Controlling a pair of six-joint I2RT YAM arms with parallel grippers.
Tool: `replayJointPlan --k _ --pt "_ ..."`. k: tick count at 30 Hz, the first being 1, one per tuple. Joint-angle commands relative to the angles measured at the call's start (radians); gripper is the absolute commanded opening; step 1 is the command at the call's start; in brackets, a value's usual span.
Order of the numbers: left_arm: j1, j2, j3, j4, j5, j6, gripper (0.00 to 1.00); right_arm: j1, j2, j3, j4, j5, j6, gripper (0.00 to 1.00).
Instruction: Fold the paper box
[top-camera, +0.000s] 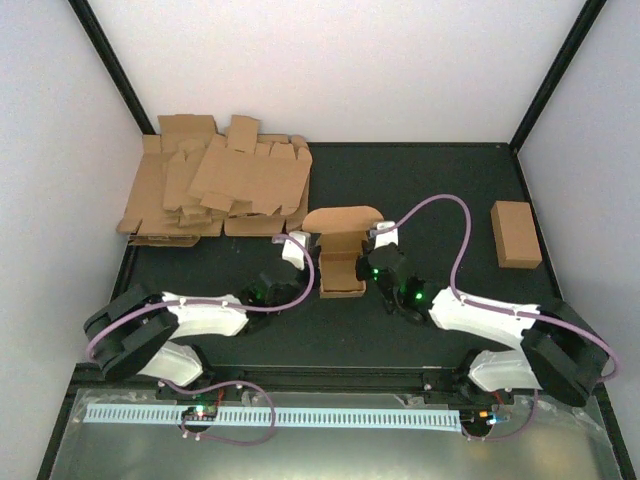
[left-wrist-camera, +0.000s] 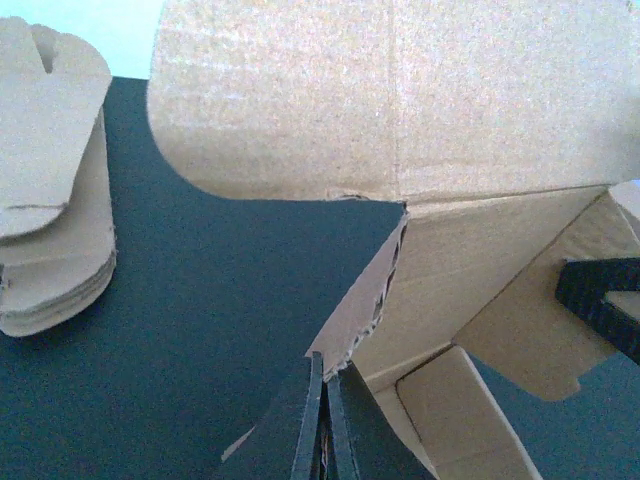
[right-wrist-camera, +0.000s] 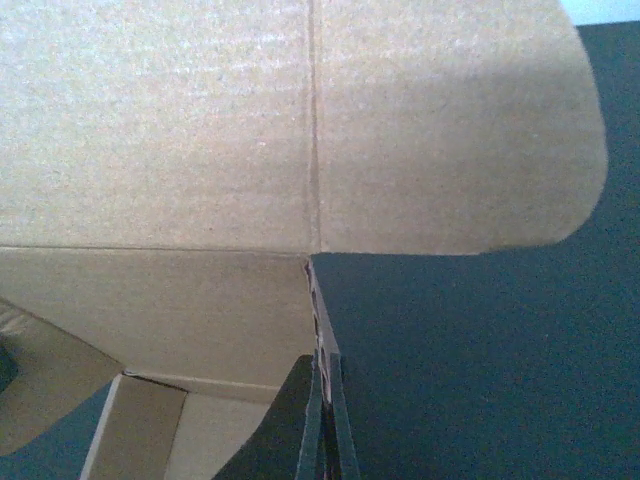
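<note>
Brown cardboard paper box is stood mid-table, lid flap raised. Left gripper and right gripper are each clamped on a side flap of the lid. Both flaps should be kept square while the lid is lowered.

Black table; heap of flat blanks far left; paper box centre; closed carton far right.

The brown paper box stands half-folded with its top open and its rounded lid flap raised at the far side, just beside the near right corner of the cardboard heap.
</note>
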Motion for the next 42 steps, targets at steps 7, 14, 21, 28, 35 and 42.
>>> replayJointPlan --k 7,14,21,28,35,42 --pt "-0.037 0.080 -0.002 0.166 -0.062 -0.082 0.01 0.006 0.076 -0.031 0.188 0.065 0.065 0.02" --pt "-0.095 0.121 0.041 0.087 -0.140 -0.112 0.04 0.024 0.092 -0.047 0.206 0.034 0.070 0.03" --pt "-0.098 0.123 0.073 0.011 -0.147 -0.209 0.06 0.030 0.080 -0.108 0.235 -0.008 0.054 0.05" --pt "-0.109 0.167 0.107 -0.022 -0.154 -0.276 0.07 0.030 0.055 -0.154 0.257 -0.026 0.038 0.07" --pt "-0.114 0.202 0.156 -0.026 -0.177 -0.252 0.06 0.029 0.097 -0.114 0.257 -0.014 0.023 0.07" --pt "-0.114 0.233 0.150 -0.019 -0.179 -0.252 0.04 0.030 0.135 -0.099 0.253 -0.005 0.025 0.06"
